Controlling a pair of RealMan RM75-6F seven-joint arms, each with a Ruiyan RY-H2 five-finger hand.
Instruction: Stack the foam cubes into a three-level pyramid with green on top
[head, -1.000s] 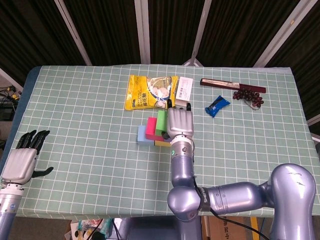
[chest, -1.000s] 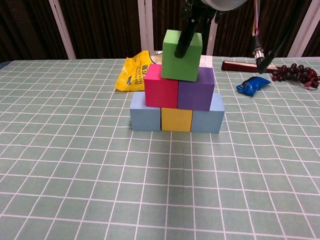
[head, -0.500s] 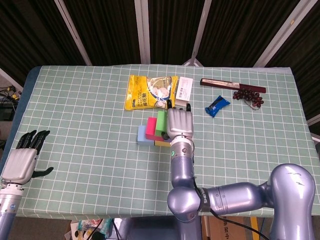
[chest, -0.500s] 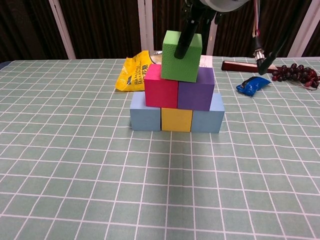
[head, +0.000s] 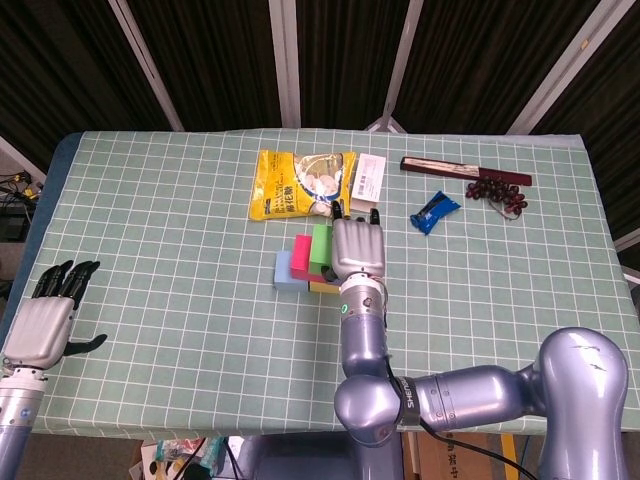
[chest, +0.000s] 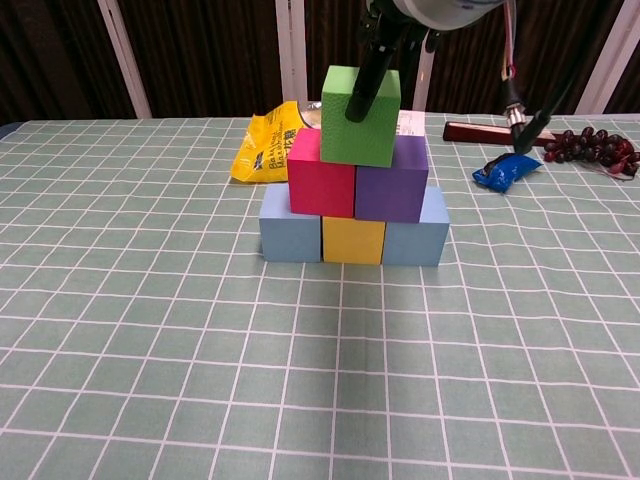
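The pyramid stands mid-table. Its bottom row is a blue cube (chest: 290, 236), a yellow cube (chest: 353, 240) and a second blue cube (chest: 415, 240). A pink cube (chest: 322, 186) and a purple cube (chest: 392, 192) form the second level. The green cube (chest: 378, 128) sits on top of those two, also visible as the green cube (head: 321, 244) from above. My right hand (head: 358, 246) reaches down over it and grips it, one finger (chest: 364, 85) lying across its front face. My left hand (head: 44, 322) hangs at the table's left edge, fingers apart, holding nothing.
A yellow snack bag (head: 298, 185) and a white packet (head: 367, 178) lie behind the pyramid. To the right are a blue wrapper (head: 435, 211), a dark flat bar (head: 450, 169) and a bunch of grapes (head: 497, 193).
The green cube has shifted slightly left on the second level, with my right hand still on it. The left hand has not moved.
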